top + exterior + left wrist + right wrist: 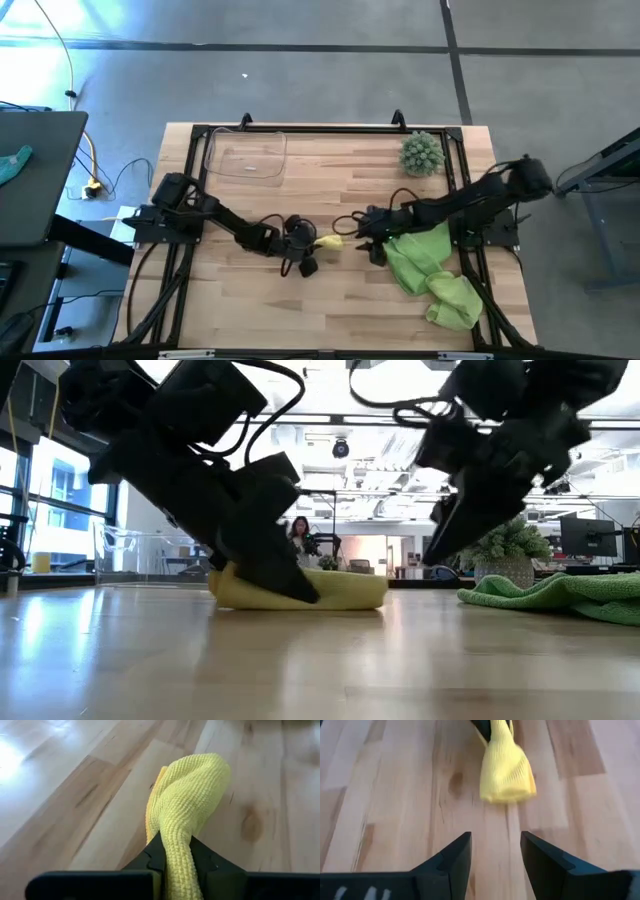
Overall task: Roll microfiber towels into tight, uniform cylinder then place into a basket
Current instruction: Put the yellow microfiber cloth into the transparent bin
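Note:
A pale yellow microfiber towel, rolled into a short cylinder, lies at the table's middle. My left gripper is shut on the roll's left end. My right gripper hangs open a little above the wood, just right of the roll's free end, and touches nothing. Two light green towels lie crumpled near the right edge. The clear basket stands at the far left with nothing showing in it. My left gripper pinches the yellow roll's left end between its two fingers, and the cloth is squeezed narrow there. The fingers slant down from the table's left and lie along the roll. The roll's underside rests on the table.
A spiky green plant stands at the far right. A black frame runs round the tabletop. Bare wood lies along the near edge and between the basket and the plant. A person shows far off in the room behind.

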### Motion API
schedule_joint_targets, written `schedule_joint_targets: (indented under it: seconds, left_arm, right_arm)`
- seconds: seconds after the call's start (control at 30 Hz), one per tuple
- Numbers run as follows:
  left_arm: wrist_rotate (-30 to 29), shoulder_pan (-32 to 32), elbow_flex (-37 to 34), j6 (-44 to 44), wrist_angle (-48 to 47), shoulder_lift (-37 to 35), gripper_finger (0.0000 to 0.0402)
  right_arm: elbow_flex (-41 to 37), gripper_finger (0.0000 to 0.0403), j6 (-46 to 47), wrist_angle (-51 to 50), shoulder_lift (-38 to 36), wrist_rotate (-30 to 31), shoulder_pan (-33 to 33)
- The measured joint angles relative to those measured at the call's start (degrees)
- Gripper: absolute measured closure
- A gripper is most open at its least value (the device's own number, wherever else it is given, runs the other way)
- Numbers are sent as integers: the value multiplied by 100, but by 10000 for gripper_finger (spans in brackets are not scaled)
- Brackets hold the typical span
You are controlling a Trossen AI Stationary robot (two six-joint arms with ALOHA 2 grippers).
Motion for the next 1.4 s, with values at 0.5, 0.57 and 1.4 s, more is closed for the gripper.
schedule_joint_targets:
  seconds: [0.5, 0.57, 1.4]
  left_arm:
    - [-654, 1075, 24, 1488, -2363, -2362, 372]
    - [-655, 1328, -4, 1801, -2901, -2811, 373]
    - [975, 5344, 19, 5620, -5585, -4250, 375]
  right_arm:
    - [28, 242, -690, -1221, -2209, 1075, -2]
    - [30, 242, -748, -1413, -2426, 1187, -2]
    - [37, 242, -1061, -2209, -3261, 1339, -7]
